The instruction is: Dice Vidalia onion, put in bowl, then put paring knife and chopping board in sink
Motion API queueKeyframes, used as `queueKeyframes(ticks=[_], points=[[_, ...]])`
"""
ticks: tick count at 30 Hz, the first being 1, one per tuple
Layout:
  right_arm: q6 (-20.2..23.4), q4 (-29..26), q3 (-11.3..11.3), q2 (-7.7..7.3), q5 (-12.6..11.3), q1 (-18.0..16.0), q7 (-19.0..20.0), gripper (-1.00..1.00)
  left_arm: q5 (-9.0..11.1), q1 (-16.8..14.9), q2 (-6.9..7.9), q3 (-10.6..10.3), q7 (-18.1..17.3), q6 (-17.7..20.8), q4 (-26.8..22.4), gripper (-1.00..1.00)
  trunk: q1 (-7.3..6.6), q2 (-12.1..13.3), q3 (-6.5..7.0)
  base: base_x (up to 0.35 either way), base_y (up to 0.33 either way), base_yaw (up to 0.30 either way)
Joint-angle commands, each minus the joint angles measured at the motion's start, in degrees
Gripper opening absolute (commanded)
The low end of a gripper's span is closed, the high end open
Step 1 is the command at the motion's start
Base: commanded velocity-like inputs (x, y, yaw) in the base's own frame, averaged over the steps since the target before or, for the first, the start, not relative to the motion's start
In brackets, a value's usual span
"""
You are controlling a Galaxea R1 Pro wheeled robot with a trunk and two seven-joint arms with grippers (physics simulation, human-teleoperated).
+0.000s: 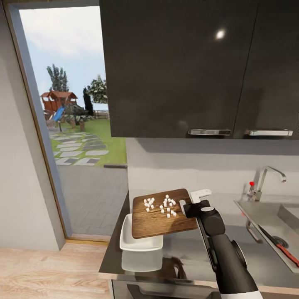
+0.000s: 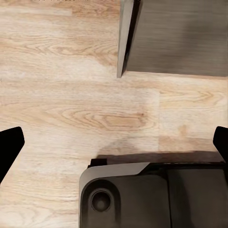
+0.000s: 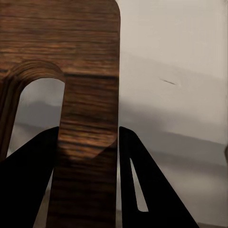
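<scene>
Nearest the head camera, the black right arm reaches up from the lower edge, and the right gripper (image 1: 187, 206) clamps the near-right end of the chopping board (image 1: 162, 212), holding it lifted and tilted above the countertop (image 1: 182, 253). Diced onion (image 1: 161, 205) lies as scattered small white cubes on the upper part of the board. Under the board's lower left edge sits the white square bowl (image 1: 139, 240), partly covered by the board and resting near the counter's left end. To the right, the sink (image 1: 270, 220) holds the paring knife (image 1: 279, 246), its red handle lying along the basin's slope beside the drain. A chrome tap (image 1: 265, 180) with a red knob stands behind the basin, and dark wall cabinets (image 1: 199, 66) hang above. A doorway at the left opens onto a garden.

From the left wrist camera, the left gripper (image 2: 114, 142) hangs with its dark fingertips (image 2: 10, 142) spread wide apart over a pale wooden floor (image 2: 61, 95), above the robot's dark base (image 2: 152, 194).

From the right wrist camera, the two black fingers (image 3: 33, 180) press on either side of the wood strip beside the board's slot-shaped handle hole (image 3: 40, 111).
</scene>
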Motion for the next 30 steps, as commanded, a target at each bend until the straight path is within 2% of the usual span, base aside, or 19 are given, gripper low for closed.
queueKeyframes(ticks=[1, 18, 26, 30], points=[[0.2, 0.0, 0.0, 0.01, 0.6, 0.0, 0.6, -1.0, 0.1, 0.0, 0.02, -0.1, 0.1, -0.1, 0.0, 1.0, 0.02, 0.0, 0.09, 0.0, 0.0, 0.0], [0.4, 0.2, 0.1, -0.24, 0.8, 0.0, 0.6, -1.0, 0.1, 0.0, 0.06, -0.1, 0.1, -0.1, -0.1, 1.0, 0.02, 0.0, 1.63, 0.039, 0.023, 0.0], [0.6, 1.2, 0.0, -0.61, 4.3, 0.0, 0.7, -1.0, 0.1, 0.0, 0.06, -0.1, 0.1, -0.1, -0.1, 1.0, 0.02, 0.0, 2.16, 0.0, 0.0, 0.0], [0.6, 1.9, 0.0, -0.9, 7.6, 0.0, 0.7, -1.0, 0.1, 0.0, 0.02, -0.1, 0.1, -0.1, -0.1, 1.0, 0.02, 0.0, 2.19, 0.0, 0.0, 0.0]])
